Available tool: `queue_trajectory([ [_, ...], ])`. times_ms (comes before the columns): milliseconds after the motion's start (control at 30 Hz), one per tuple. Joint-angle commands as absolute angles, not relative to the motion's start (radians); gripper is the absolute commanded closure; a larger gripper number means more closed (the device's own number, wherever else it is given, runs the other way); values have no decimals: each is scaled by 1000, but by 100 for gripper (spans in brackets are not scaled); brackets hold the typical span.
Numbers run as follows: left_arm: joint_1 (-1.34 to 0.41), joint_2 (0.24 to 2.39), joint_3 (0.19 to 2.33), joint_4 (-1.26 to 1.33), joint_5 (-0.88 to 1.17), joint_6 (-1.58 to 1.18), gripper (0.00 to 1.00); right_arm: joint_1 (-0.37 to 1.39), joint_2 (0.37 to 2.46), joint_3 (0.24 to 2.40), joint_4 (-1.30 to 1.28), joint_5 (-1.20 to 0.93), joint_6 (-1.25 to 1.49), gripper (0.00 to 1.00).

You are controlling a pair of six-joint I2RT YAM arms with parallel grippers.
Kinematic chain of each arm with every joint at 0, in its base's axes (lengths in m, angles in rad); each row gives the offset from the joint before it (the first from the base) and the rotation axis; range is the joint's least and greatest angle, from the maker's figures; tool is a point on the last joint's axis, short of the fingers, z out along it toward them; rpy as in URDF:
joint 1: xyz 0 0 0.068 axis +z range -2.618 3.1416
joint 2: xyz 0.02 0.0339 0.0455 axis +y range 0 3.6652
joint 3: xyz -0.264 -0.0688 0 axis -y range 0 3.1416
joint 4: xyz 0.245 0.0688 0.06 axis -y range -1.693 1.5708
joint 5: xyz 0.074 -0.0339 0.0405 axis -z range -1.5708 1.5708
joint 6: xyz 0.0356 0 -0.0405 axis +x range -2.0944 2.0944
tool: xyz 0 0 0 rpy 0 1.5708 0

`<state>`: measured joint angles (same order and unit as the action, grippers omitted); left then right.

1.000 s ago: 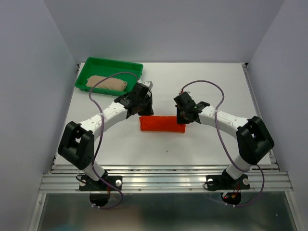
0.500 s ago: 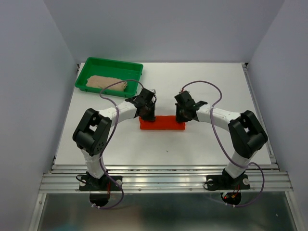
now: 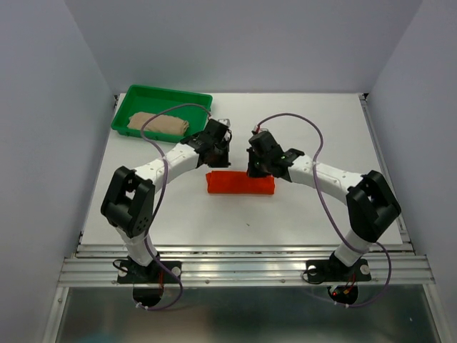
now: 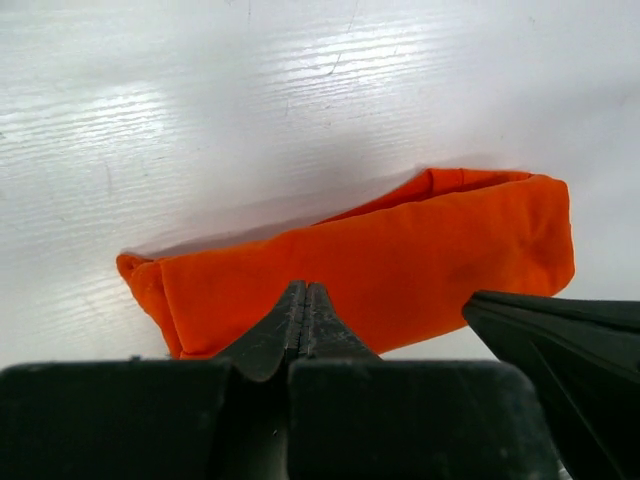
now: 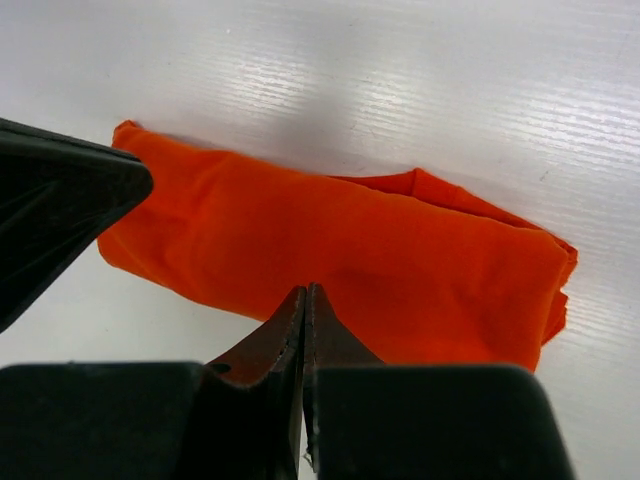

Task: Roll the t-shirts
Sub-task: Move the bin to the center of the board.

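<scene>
Left gripper (image 3: pixel 217 145) and right gripper (image 3: pixel 257 154) rise off orange t-shirt (image 3: pixel 240 184), both pinched together, empty. Roll lies free at worktop (image 3: pixel 321 128) centre; beige t-shirt (image 3: pixel 158 123) rolled in green tray (image 3: pixel 171 96). Rolling seems done.

A white table (image 3: pixel 314 121) with fine streaked grain fills the middle, enclosed by plain pale grey walls (image 3: pixel 243 43) at 9, 12 and 3 o'clock, with ribbed aluminium rails (image 3: pixel 243 270) along its 6 o'clock edge, under soft even light.
</scene>
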<state>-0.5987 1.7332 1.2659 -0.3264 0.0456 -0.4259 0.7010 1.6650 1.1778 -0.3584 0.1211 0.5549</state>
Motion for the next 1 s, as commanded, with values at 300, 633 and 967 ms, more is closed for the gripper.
queue_trajectory([
  [300, -402, 1621, 1405, -451, 11, -330, 100, 695, 1804, 1178, -275, 48, 571, 96],
  [633, -342, 1847, 1765, -548, -120, -249, 52, 695, 1583, 1276, -322, 262, 557, 45],
  [967, -337, 2196, 2120, -571, -163, -178, 17, 695, 1467, 1204, -367, 439, 575, 19],
])
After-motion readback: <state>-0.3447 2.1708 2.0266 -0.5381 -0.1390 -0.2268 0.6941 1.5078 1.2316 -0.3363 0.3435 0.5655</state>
